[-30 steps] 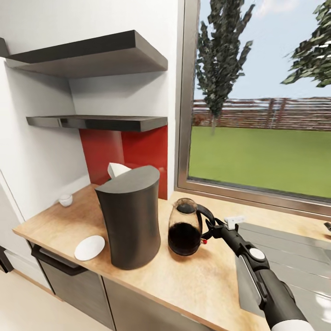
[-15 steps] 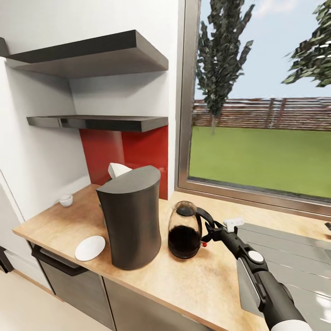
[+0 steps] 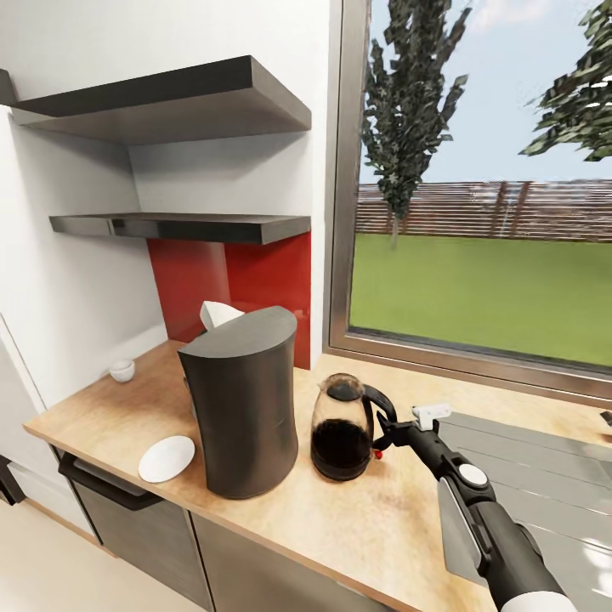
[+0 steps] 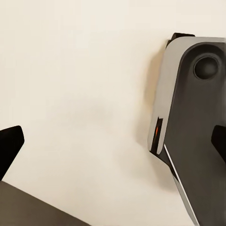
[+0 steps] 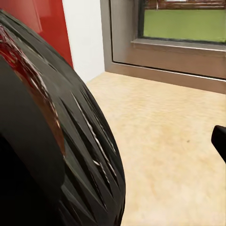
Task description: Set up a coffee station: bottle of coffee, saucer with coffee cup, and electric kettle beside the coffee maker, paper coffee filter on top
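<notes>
Right hand [image 3: 384,432] sits at the looped handle of the electric kettle [image 3: 342,429], fingers spread wide open. Kettle stands upright on the tabletop [image 3: 357,510], just beside the coffee maker [image 3: 242,404], on its window side. Right wrist view shows kettle's dark wall [image 5: 52,136] close up w/ bare wood beyond. Left hand: fingertips [image 4: 9,146] spread wide over pale floor.

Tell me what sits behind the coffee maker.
A white folded corner, probably the paper coffee filter, pokes up behind the coffee maker, in front of the red backsplash. The coffee maker covers the rest of it and the kitchen countertop behind.
</notes>
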